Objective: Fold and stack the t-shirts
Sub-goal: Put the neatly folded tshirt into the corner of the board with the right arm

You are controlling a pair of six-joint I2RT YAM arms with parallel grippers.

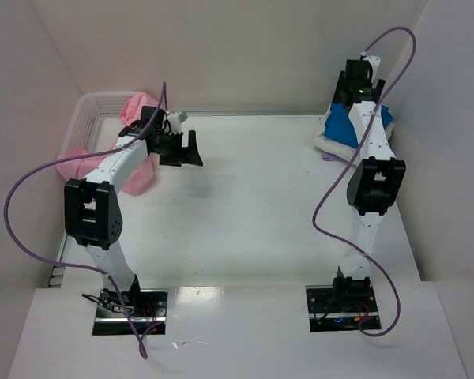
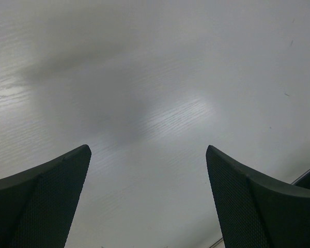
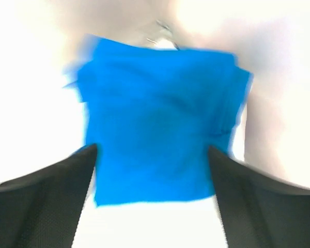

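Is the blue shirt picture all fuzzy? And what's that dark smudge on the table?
Right wrist view: yes, the blue t-shirt is blurred at its edges, and the bright surroundings are washed out to white. Left wrist view: the smudge is a soft shadow on the table, with a pale glare patch beside it. Top external view: sharp and evenly lit.

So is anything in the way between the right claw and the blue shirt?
Nothing visible. The right gripper hangs open right over the folded blue shirt, with only air between them.
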